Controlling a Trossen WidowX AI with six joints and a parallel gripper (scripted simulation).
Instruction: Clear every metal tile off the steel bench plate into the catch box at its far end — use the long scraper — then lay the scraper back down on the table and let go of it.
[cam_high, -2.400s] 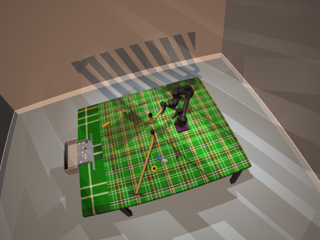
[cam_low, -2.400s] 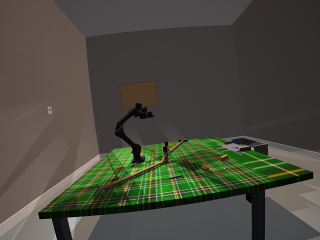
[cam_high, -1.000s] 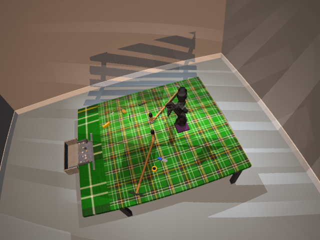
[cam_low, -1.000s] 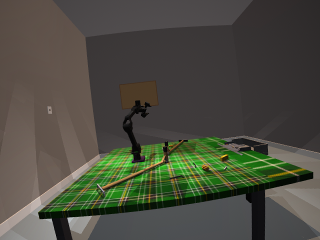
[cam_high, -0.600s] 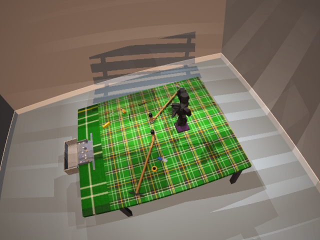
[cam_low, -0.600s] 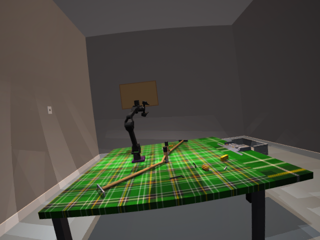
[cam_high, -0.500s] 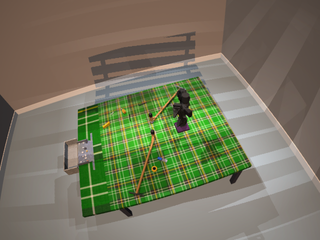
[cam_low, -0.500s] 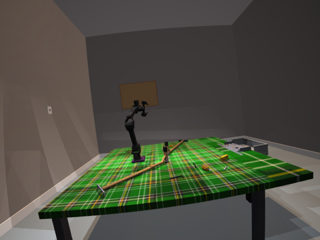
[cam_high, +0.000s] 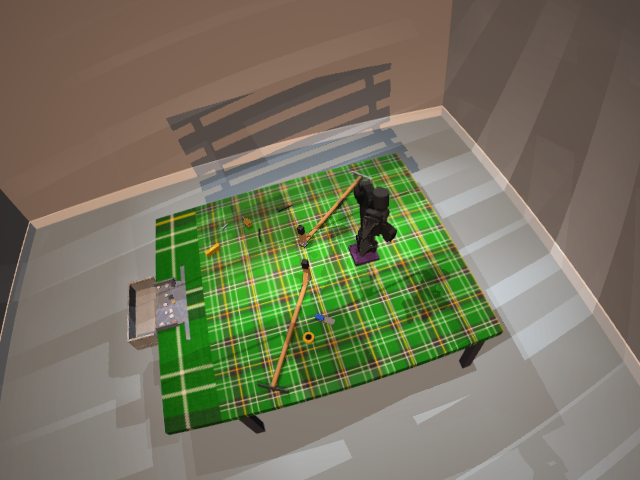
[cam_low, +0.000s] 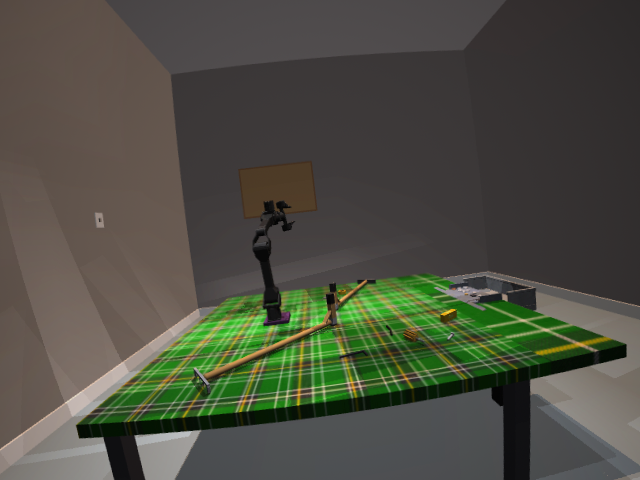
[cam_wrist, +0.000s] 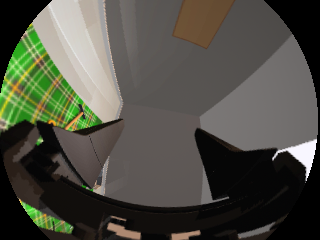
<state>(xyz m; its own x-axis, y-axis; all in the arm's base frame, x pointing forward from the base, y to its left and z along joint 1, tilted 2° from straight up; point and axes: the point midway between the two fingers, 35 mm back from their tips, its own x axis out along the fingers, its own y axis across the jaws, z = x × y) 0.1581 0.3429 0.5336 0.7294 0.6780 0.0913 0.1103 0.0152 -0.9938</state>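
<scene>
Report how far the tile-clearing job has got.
Nothing looks finished: small pieces remain on the steel bench plate, beside the catch box. Nothing is in hand; the gripper is open, raised above the table. Left to do: pick up the long scraper, push every tile into the box, then lay the scraper on the table and release it.

table (cam_high: 356, 304) (cam_low: 310, 377) (cam_wrist: 30, 75): green plaid; base plate (cam_high: 356, 260) (cam_low: 285, 319): purple; block (cam_high: 212, 250) (cam_low: 448, 315): yellow
</scene>
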